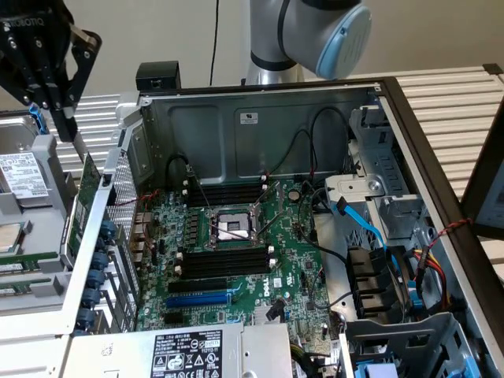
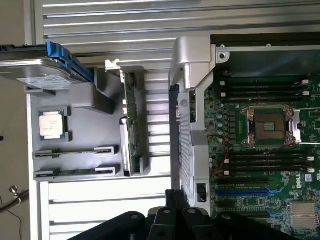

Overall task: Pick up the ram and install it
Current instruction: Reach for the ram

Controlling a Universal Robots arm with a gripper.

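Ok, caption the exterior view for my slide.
Shut gripper hangs near the expansion card standing on edge in the grey tray, beside the open computer case and its motherboard.

I see the case (image 1: 205, 134) as bare sheet metal, dull grey with a soft sheen. The motherboard (image 1: 236, 236) inside is green lacquered board, slightly glossy, carrying matt black plastic slots (image 1: 224, 264) and one blue plastic slot (image 1: 197, 299). The ram (image 2: 131, 115) looks like the same green board, standing in a matt grey plastic holder (image 2: 90, 125). My gripper (image 1: 67, 126) is matt black. The bench (image 2: 125, 25) is ribbed, satin-pale metal. The arm's joint (image 1: 291, 31) is smooth silver metal with a glossy light-blue cap (image 1: 346, 39).
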